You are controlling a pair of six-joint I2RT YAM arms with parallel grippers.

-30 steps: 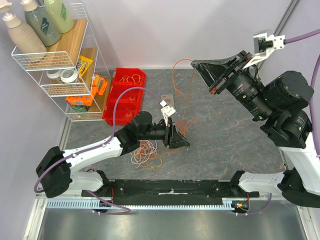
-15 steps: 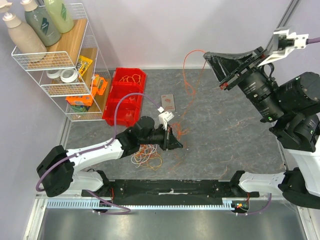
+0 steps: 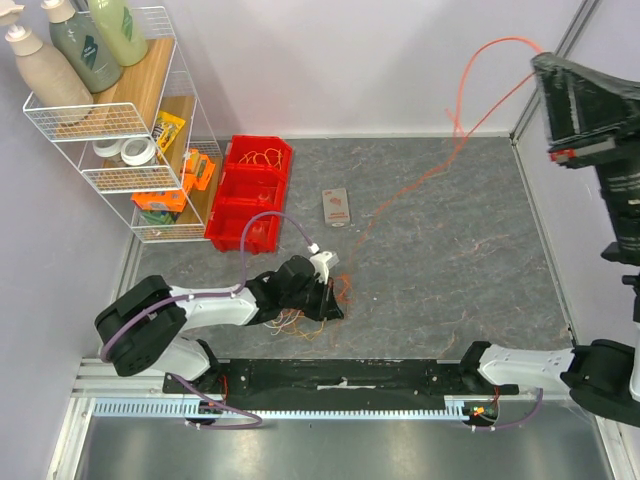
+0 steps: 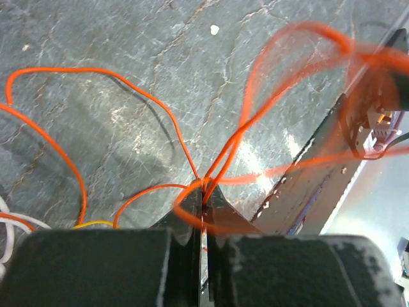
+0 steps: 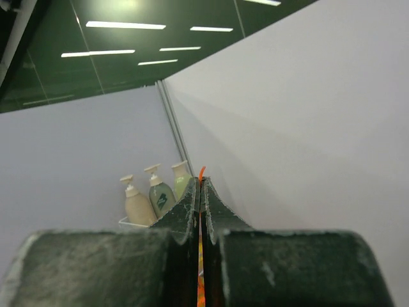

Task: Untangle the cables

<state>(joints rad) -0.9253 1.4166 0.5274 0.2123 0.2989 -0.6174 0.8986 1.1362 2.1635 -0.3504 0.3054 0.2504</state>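
I'm reading the wire rack (image 3: 180, 60) at far left as holding bottles, tape rolls and packets; the red bin (image 3: 219, 200) beside it is carrying a coil of orange wire (image 3: 262, 157) in its far compartment; one orange cable (image 3: 420, 180) is stretching diagonally from high far-right down to the cables (image 3: 295, 322) lying tangled near-left on the table; the right gripper (image 3: 545, 70) is pinching its upper end; the left gripper (image 3: 335, 305) is clamping orange strands at the tangle, so I'm judging the left arm nearer.
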